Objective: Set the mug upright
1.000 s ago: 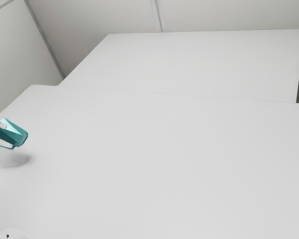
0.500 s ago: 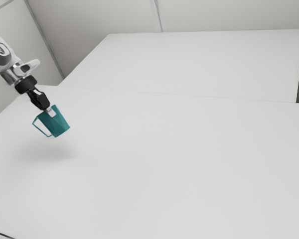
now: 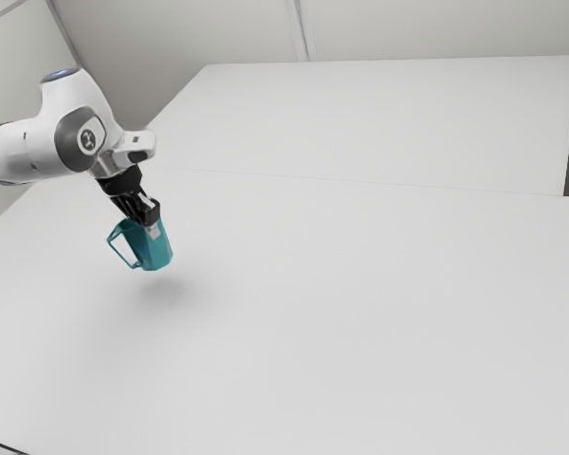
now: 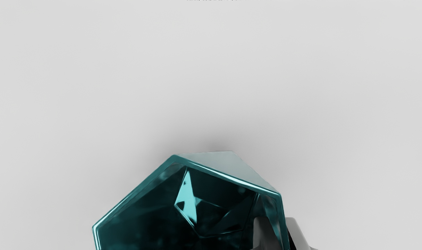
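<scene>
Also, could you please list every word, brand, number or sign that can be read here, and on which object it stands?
No text can be read.
Arm: a light round emblem on the dark joint cover, too small to make out.
Mug: no lettering on the surfaces in sight.
Wrist view's edge: tiny dark marks, cut off, unreadable.

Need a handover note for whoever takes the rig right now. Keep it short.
Gripper: shut on the mug's wall, one finger inside, one outside.
Mug: held above the table, mouth up, leaning slightly, handle toward the exterior view's left.
Done: mug gripped and off the table.
Left: straighten it, set it on its base, release, back away.
</scene>
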Available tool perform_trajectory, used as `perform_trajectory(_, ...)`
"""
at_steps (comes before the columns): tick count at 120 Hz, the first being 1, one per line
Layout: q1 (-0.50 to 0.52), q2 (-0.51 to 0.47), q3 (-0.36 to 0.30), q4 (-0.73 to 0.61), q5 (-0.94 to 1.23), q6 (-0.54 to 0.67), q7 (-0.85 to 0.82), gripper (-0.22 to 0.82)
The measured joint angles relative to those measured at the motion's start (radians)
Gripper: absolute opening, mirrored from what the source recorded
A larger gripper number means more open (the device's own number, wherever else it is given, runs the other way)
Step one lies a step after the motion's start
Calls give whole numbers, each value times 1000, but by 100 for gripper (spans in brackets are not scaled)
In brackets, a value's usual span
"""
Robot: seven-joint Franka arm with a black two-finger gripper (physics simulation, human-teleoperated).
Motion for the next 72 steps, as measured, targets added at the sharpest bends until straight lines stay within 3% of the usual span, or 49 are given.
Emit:
perform_trajectory(26, -95, -53, 0, -162, 29, 186, -165, -18)
perform_trajectory(72, -115, 21, -9, -170, 50, 304, -361, -18)
